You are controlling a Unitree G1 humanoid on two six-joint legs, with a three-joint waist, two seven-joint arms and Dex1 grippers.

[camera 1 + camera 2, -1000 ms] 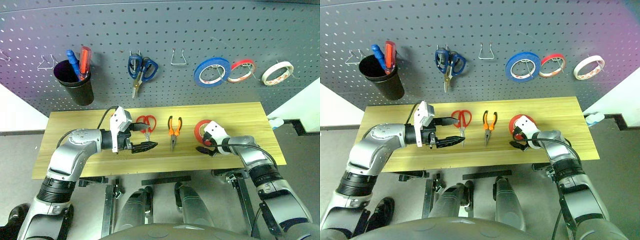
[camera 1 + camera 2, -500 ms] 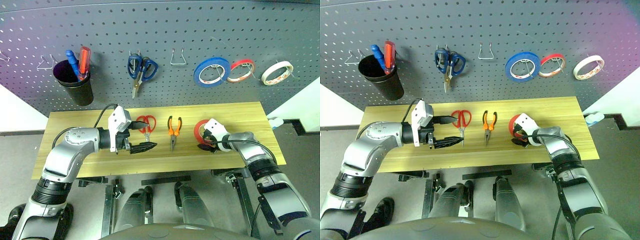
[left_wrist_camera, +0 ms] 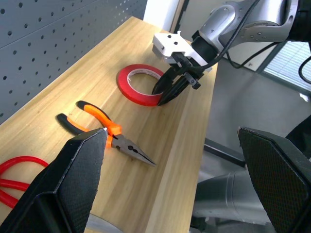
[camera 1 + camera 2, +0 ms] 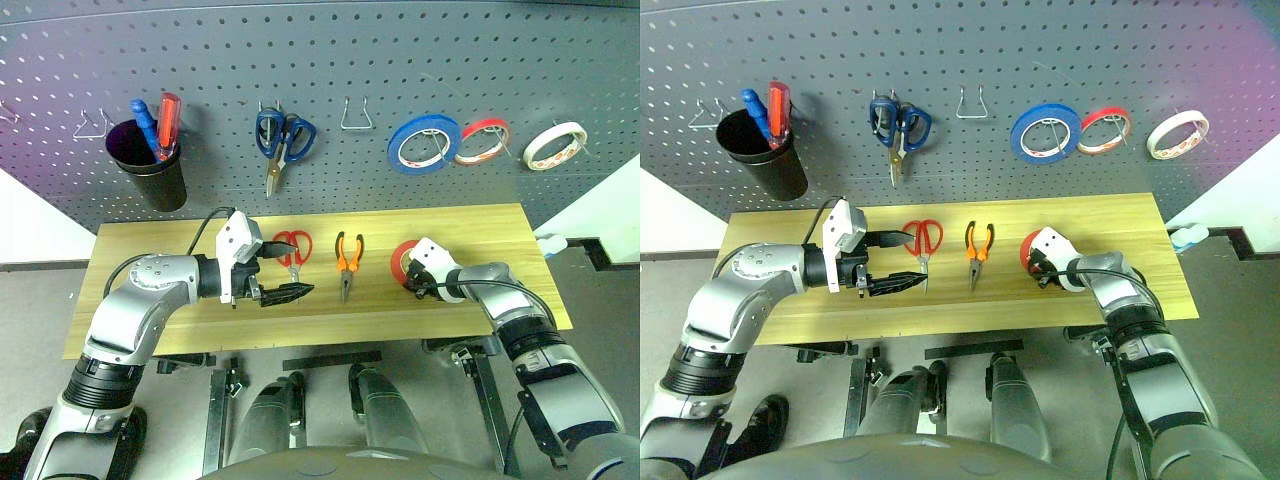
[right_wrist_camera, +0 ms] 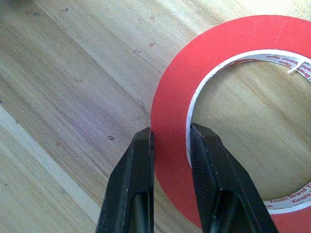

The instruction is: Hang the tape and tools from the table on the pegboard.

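Task at early stage. Right end effector (image 5: 170,141) clenched across band of red tape (image 4: 404,258), tape flat on counter (image 4: 480,230). Left end effector (image 4: 283,270) released, empty, beside red-handled scissors (image 4: 292,246). Pliers (image 4: 347,256) on counter. Nothing yet hung on pegboard (image 4: 350,60); lifting, hooking remain.

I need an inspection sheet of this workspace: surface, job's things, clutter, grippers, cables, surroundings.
Surface: wooden table, in front of the pegboard.
Job's things: red tape, pliers and red scissors lie flat on the table; job's screwdriver not made out.
Clutter: nothing seen on the table.
Grippers: right gripper shut on the tape's rim; left gripper open, beside the red scissors, holding nothing.
Cables: black cable along the left wrist.
Surroundings: pegboard holds a black cup with screwdrivers, blue scissors, three tape rolls.
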